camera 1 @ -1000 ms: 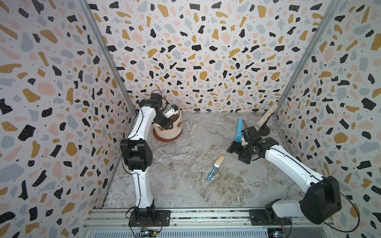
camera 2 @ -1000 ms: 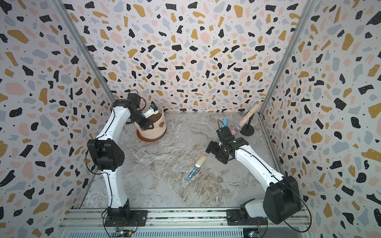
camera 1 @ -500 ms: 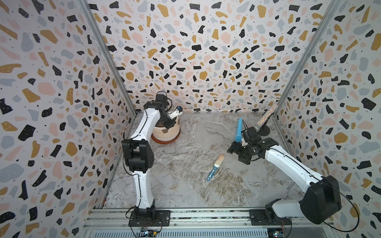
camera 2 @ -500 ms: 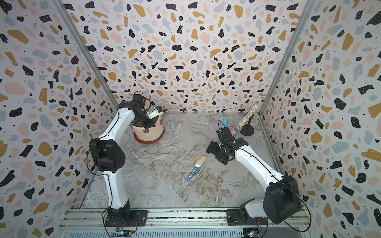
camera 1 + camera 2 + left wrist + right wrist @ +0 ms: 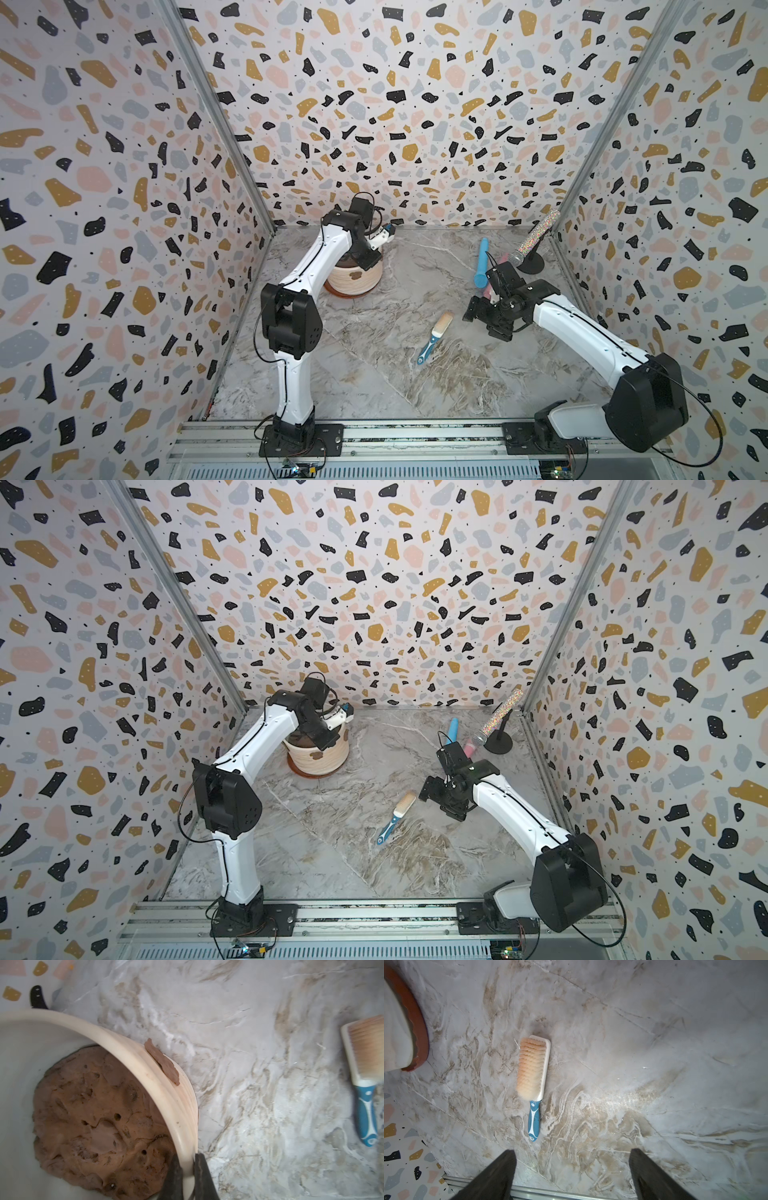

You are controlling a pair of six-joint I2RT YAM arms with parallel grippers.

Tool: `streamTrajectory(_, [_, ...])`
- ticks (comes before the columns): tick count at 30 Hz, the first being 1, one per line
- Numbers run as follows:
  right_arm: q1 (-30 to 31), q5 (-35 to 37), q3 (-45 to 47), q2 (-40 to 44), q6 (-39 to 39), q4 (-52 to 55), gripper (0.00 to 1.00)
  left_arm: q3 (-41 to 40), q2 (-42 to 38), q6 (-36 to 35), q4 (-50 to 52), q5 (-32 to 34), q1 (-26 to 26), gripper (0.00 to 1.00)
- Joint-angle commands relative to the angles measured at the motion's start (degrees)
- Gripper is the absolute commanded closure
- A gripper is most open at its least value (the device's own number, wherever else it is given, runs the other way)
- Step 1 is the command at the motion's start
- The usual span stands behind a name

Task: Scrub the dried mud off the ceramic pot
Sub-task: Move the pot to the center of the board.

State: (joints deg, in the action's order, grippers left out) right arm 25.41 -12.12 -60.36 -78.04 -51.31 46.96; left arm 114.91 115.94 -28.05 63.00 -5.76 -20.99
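- The ceramic pot (image 5: 353, 283), cream with ribbed sides, stands upright on a terracotta saucer (image 5: 351, 294) in the far left corner of the marble table (image 5: 374, 374), close to the back wall.
- The dried mud (image 5: 163, 1061) is a flat reddish-brown patch stuck to the pot's outer wall just under the rim. In both top views it sits on the side facing the arm bases (image 5: 316, 755).
- Inside the pot lies a brown soil mound (image 5: 99, 1118), lumpy and pitted, well below the rim.
- The left gripper (image 5: 188, 1159) reaches over the pot from above. Its jaws are pressed together on the pot's rim, one finger inside by the soil and one outside.
- The brush (image 5: 434, 338), with pale bristles and a blue handle, lies flat on the table to the right of the pot and nearer the arm bases, well apart from it.
- The right gripper (image 5: 572, 1153) hangs above the table just beyond the brush from the pot, its jaws spread wide with nothing between them.
- A blue cylinder (image 5: 481, 262) lies farther right of the pot, and a glittery microphone on a black stand (image 5: 534, 241) is in the opposite back corner.
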Motion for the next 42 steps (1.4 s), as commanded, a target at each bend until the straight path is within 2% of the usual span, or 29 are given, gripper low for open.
streamTrajectory(1, [0.23,1.23,0.42,1.96,1.47,3.01,0.09,0.89,-1.12,4.54,3.94,-6.15,-4.59,1.00])
streamTrajectory(4, [0.25,2.19,0.95,2.69,0.97,4.07,0.09,0.86,-1.44,9.64,2.55,-6.24,-6.94,1.00])
streamTrajectory(7, [0.12,3.59,1.82,4.00,-1.70,6.46,0.08,1.68,-1.68,20.11,-0.54,-6.21,-8.06,1.00])
streamTrajectory(10, [0.18,0.04,3.49,5.17,-4.38,6.22,0.08,4.92,-0.57,28.55,-1.56,-4.81,-9.60,1.00])
streamTrajectory(15, [0.63,-4.57,8.43,7.02,-7.83,2.56,0.09,8.95,2.53,34.80,-2.79,1.56,-14.80,1.00])
streamTrajectory(19, [1.48,-5.03,9.84,7.10,-8.60,2.58,0.09,12.85,7.04,36.79,-3.90,6.62,-18.65,1.00])
streamTrajectory(23, [3.09,-4.07,10.70,8.43,-9.83,3.62,0.09,21.52,13.66,39.67,-2.30,9.36,-20.57,1.00])
streamTrajectory(28, [4.70,-4.49,12.02,9.12,-11.18,1.05,0.09,25.46,15.41,42.20,-3.90,5.96,-21.31,1.00])
streamTrajectory(31, [6.60,-4.43,10.92,6.91,-11.14,-0.26,0.10,26.15,14.74,42.45,-4.16,5.04,-21.37,0.88])
streamTrajectory(34, [9.57,-4.69,10.15,3.74,-13.02,-3.40,0.10,25.58,12.63,41.02,-3.34,4.90,-21.22,0.82])
streamTrajectory(39, [14.29,-3.23,8.52,-2.04,-16.90,-9.60,0.10,22.11,6.15,37.50,-1.94,4.55,-19.62,0.67])
streamTrajectory(42, [15.73,-2.08,5.33,-6.70,-16.47,-10.71,0.10,19.57,1.38,35.84,-0.85,3.77,-17.56,0.64])
